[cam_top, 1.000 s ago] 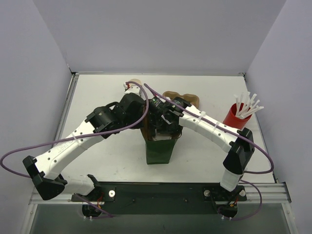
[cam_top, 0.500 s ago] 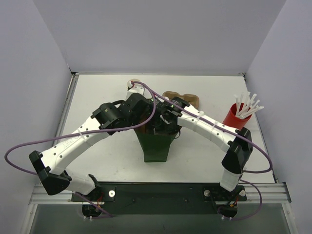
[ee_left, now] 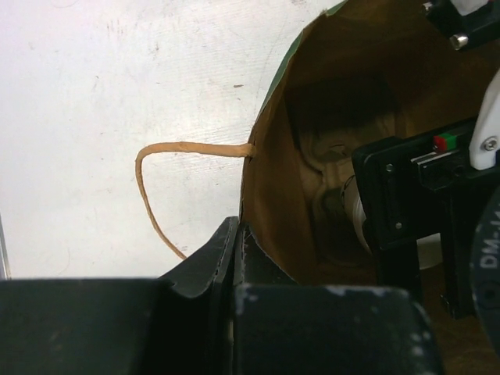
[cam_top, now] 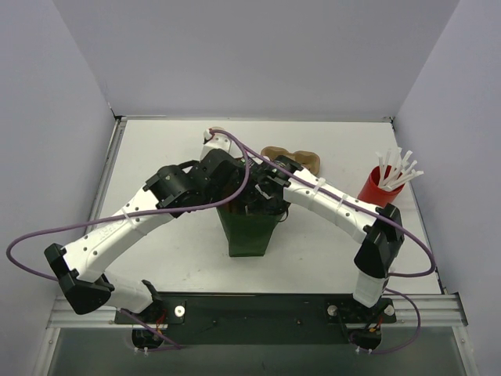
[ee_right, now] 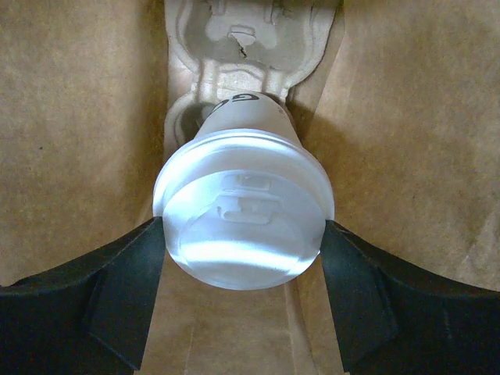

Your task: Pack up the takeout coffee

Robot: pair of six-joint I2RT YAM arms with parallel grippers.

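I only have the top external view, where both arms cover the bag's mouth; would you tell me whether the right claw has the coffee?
Observer: Yes, the right claw is closed on the lid of the takeout coffee, one finger on each side.
Operator: Thank you; is the cup inside the bag?
Observer: It is; brown walls of the paper bag surround it.
Operator: And what lies below it?
Observer: A moulded cardboard carrier on the bag's floor; whether the cup is seated, I cannot tell.
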